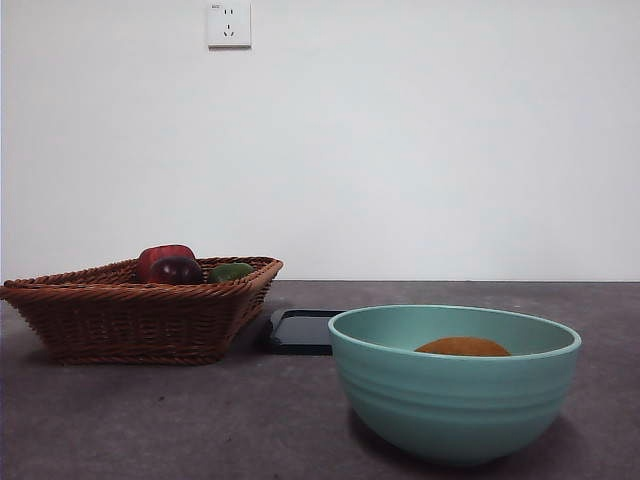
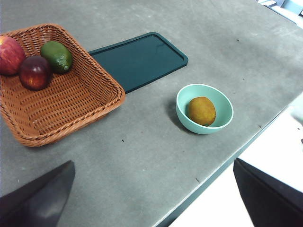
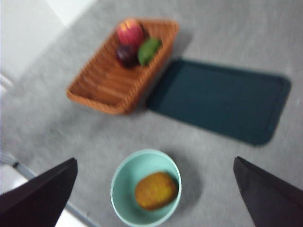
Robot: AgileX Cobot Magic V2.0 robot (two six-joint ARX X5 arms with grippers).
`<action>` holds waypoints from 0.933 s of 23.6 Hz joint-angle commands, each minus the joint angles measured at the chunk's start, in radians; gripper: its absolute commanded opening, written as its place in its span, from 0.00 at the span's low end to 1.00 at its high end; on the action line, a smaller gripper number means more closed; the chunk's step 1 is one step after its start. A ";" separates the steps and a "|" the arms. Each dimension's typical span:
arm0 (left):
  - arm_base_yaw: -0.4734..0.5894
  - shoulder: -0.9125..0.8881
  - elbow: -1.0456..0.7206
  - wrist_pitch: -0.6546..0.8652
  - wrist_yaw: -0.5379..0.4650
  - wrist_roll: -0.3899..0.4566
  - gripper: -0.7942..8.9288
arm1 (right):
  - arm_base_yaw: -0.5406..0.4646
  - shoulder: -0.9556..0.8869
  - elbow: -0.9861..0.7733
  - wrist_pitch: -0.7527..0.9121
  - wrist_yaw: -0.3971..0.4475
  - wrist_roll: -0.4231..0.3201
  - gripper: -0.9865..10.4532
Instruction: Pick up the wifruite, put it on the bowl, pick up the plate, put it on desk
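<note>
The orange-brown wifruite point(image 1: 462, 347) lies inside the teal-green bowl point(image 1: 455, 395), which stands on the desk point(image 1: 150, 420) at the near right. It also shows in the left wrist view point(image 2: 201, 110) and right wrist view point(image 3: 155, 190), inside the bowl point(image 2: 222, 120) point(image 3: 124, 198). The dark rectangular plate point(image 1: 298, 330) point(image 2: 137, 59) point(image 3: 222, 99) lies flat on the desk, beside the basket. My left gripper point(image 2: 154, 198) is open and empty, high above the desk's near edge. My right gripper point(image 3: 154, 198) is open and empty, high above the bowl.
A wicker basket point(image 1: 130, 310) point(image 2: 71, 101) point(image 3: 104, 82) stands at the left with a red apple point(image 1: 163, 258), a dark purple fruit point(image 1: 177, 270) and a green fruit point(image 1: 231, 271). The desk edge point(image 2: 213, 175) runs close to the bowl. A wall socket point(image 1: 228, 24) is on the back wall.
</note>
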 commanded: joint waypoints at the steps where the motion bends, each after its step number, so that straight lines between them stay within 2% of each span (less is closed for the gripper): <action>1: -0.012 0.000 0.010 0.015 -0.002 0.012 0.63 | 0.020 0.093 0.016 -0.024 0.000 0.016 0.58; 6: -0.012 0.000 0.010 0.015 -0.002 0.013 0.63 | 0.077 0.344 0.016 -0.059 0.025 0.013 0.58; 10: -0.012 0.000 0.010 0.014 -0.002 0.013 0.63 | 0.114 0.514 0.016 -0.062 0.145 -0.019 0.58; 15: -0.012 0.000 0.010 0.015 -0.002 0.013 0.63 | 0.130 0.653 0.016 -0.078 0.147 -0.032 0.58; 19: -0.012 0.000 0.010 0.015 -0.002 0.013 0.63 | 0.145 0.737 0.016 -0.105 0.194 -0.047 0.58; 22: -0.012 0.000 0.010 0.015 -0.002 0.013 0.63 | 0.158 0.785 0.016 -0.109 0.198 -0.051 0.58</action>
